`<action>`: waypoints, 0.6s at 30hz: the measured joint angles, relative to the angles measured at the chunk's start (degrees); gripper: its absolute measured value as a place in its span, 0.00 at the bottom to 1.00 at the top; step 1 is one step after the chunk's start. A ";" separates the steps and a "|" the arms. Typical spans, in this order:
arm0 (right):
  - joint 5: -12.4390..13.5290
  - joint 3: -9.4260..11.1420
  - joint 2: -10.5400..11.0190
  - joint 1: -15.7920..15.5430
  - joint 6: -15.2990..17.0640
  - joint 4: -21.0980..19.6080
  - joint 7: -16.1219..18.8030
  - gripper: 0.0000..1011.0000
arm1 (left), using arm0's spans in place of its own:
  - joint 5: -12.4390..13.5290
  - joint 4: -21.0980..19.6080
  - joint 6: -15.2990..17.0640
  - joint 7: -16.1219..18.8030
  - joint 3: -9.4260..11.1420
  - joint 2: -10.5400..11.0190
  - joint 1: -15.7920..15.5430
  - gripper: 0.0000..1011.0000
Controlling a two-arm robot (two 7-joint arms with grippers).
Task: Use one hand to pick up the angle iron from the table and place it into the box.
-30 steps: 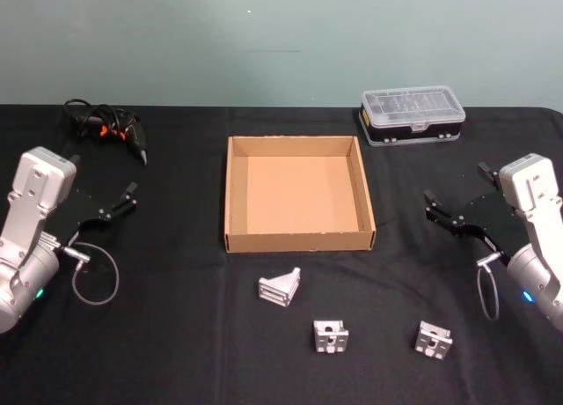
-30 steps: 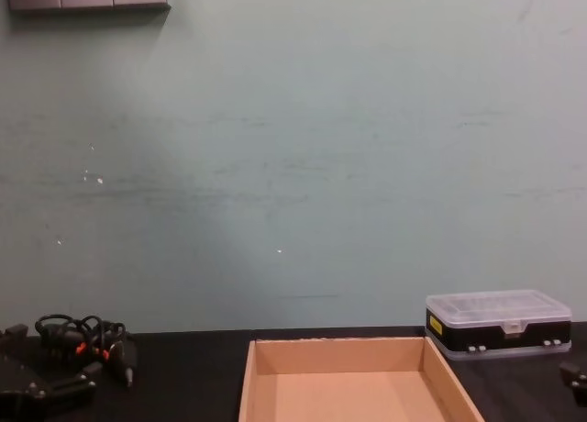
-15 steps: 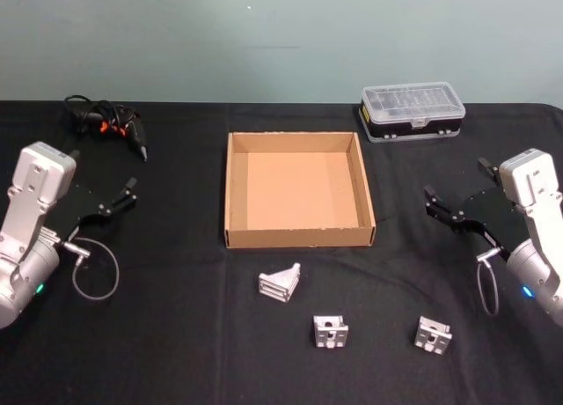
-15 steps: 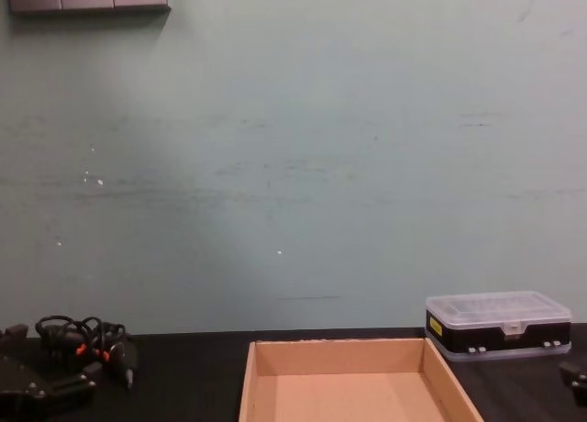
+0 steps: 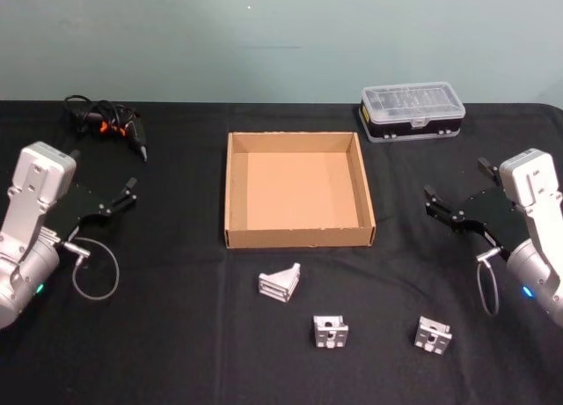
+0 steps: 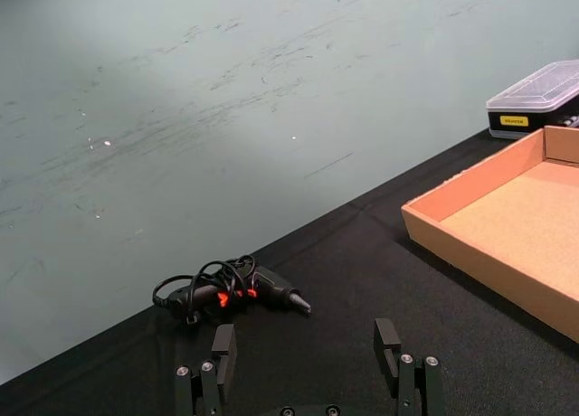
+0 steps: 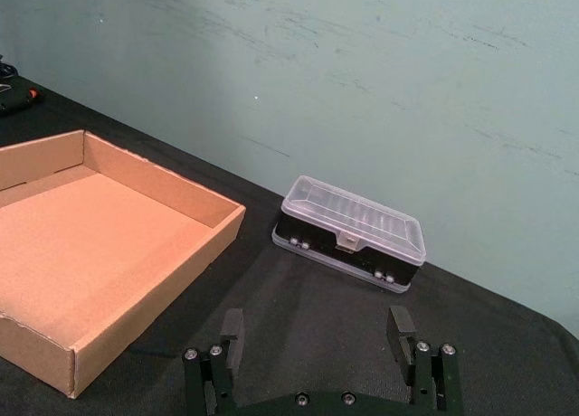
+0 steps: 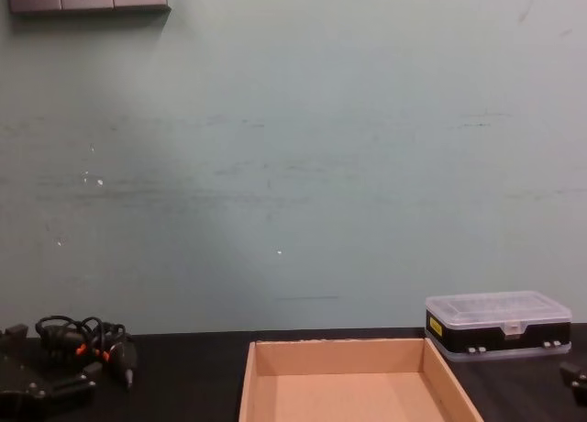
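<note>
Nothing has moved. Left gripper (image 5: pixel 103 176) and right gripper (image 5: pixel 456 183) hang open and empty. Every angle iron (image 5: pixel 280 285) lies untouched on the bench (image 5: pixel 176 335).

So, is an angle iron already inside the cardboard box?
No, the left angle iron, middle angle iron and right angle iron all lie on the table, outside the box.

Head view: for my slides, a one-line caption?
Left gripper and right gripper, jaws open, flank the empty box; three angle irons lie on the table.
</note>
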 joint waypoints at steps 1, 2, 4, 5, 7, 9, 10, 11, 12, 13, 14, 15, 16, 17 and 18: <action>0.00 0.00 0.00 0.00 0.00 0.00 0.00 0.99 | 0.00 0.00 0.00 0.00 0.00 0.00 0.00 0.99; 0.00 0.00 0.00 0.00 0.00 0.00 0.00 0.99 | 0.00 0.00 0.00 0.00 0.00 0.00 0.00 0.99; 0.00 0.00 0.00 0.00 0.00 0.00 0.00 0.99 | 0.00 0.00 0.00 0.00 0.00 0.00 0.00 0.99; 0.00 0.00 0.00 0.00 0.00 0.00 0.00 0.99 | 0.00 0.00 0.00 0.00 0.00 0.00 0.00 0.99; 0.00 0.00 0.00 0.00 0.00 0.00 0.00 0.99 | 0.00 0.00 0.00 0.00 0.00 0.00 0.00 0.99; 0.00 0.00 0.00 0.00 0.00 0.00 0.00 0.99 | 0.00 0.00 0.00 0.00 0.00 0.00 0.00 0.99; 0.00 0.00 0.00 0.00 0.00 0.00 0.00 0.99 | 0.00 0.00 0.00 0.00 0.00 0.00 0.00 0.99; 0.00 0.00 0.00 0.00 0.00 0.00 0.00 0.99 | 0.00 0.00 0.00 0.00 0.00 0.00 0.00 0.99; 0.00 0.00 0.00 0.00 0.00 0.00 0.00 0.99 | 0.00 0.00 0.00 0.00 0.00 0.00 0.00 0.99; 0.00 0.00 0.00 0.00 0.00 0.00 0.00 0.99 | 0.00 0.00 0.00 0.00 0.00 0.00 0.00 0.99; 0.00 0.00 0.00 0.00 0.00 0.00 0.00 0.99 | 0.01 0.00 0.00 0.00 0.00 0.00 0.00 0.99; 0.00 0.00 0.00 0.00 0.00 0.00 0.00 0.99 | 0.00 0.00 0.00 0.00 0.00 0.00 0.00 0.99; 0.00 0.00 0.00 0.00 0.00 0.00 0.00 0.99 | 0.00 0.00 0.00 0.00 0.00 0.00 0.00 0.99; 0.00 0.00 0.00 0.00 0.00 0.00 0.00 0.99 | 0.00 0.00 0.00 0.00 0.00 0.00 0.00 0.99; 0.00 0.00 0.00 0.00 0.00 0.00 0.00 0.99 | 0.00 0.00 0.00 0.00 0.00 0.00 0.00 0.99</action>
